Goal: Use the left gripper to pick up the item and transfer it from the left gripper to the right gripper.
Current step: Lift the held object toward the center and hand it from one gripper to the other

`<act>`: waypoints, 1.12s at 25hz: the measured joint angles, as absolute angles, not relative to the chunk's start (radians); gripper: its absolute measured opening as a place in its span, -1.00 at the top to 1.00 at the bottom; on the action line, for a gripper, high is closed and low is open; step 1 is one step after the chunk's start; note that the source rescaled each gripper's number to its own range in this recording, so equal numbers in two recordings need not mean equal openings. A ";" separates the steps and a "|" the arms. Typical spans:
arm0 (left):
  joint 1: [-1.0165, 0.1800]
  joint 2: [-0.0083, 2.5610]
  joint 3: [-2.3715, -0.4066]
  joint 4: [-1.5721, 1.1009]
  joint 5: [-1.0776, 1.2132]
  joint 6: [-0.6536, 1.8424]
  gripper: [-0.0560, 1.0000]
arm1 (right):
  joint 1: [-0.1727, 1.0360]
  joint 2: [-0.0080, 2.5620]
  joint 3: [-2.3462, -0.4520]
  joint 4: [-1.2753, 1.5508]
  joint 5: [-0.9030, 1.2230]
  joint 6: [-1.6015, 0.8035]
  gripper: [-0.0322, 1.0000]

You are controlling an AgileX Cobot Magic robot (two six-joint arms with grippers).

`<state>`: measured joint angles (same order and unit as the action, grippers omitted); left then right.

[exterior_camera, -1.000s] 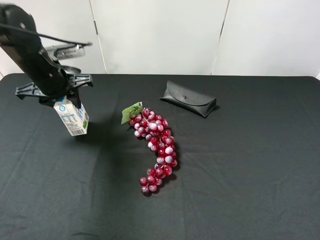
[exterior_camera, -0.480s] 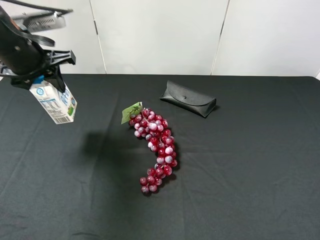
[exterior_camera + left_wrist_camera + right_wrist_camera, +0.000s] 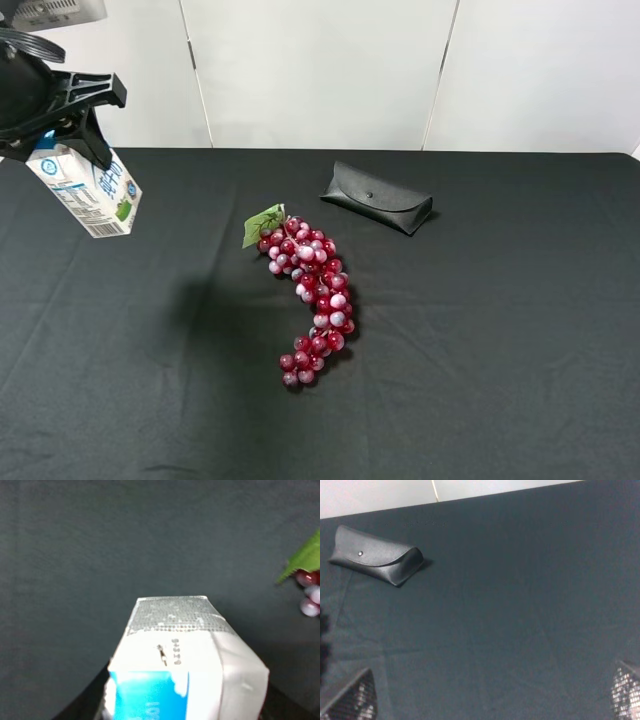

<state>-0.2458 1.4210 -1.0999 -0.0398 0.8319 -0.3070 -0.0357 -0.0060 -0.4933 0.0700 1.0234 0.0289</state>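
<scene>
A black cloth covers the table [image 3: 480, 350], with white wall panels [image 3: 320, 70] behind it. At the far left of the high view, the left gripper [image 3: 58, 128] is closed tight on the gabled top of the carton [image 3: 90, 190] and holds it in the air, clear of the cloth. The carton hangs tilted below the claw, its base angled down toward the middle of the table. In the left wrist view the carton [image 3: 185, 655] fills the lower part of the picture, with bare cloth beneath it.

The right gripper [image 3: 487, 695] is outside the high view. In its own wrist view the fingers [image 3: 350, 702] are spread wide with nothing between them, only cloth below.

The carton is well apart from the grapes [image 3: 310, 300] at mid-table and from the case [image 3: 377, 197] beyond them.
</scene>
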 joint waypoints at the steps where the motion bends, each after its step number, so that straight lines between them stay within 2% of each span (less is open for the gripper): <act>1: -0.246 1.421 -1.100 -0.064 0.833 -0.293 0.89 | -0.036 -0.006 -0.493 0.070 1.023 0.029 -1.00; 14: -0.246 1.427 -1.099 -0.371 0.752 -0.054 0.89 | -0.036 -0.003 -0.493 0.070 1.023 0.028 -1.00; 24: -0.246 1.557 -1.095 -0.752 0.726 0.319 0.89 | -0.035 0.137 -0.493 0.132 1.023 -0.024 -1.00; 28: -0.246 1.618 -1.095 -0.927 0.745 0.490 0.89 | 0.007 0.201 -0.493 0.177 1.023 -0.055 -1.00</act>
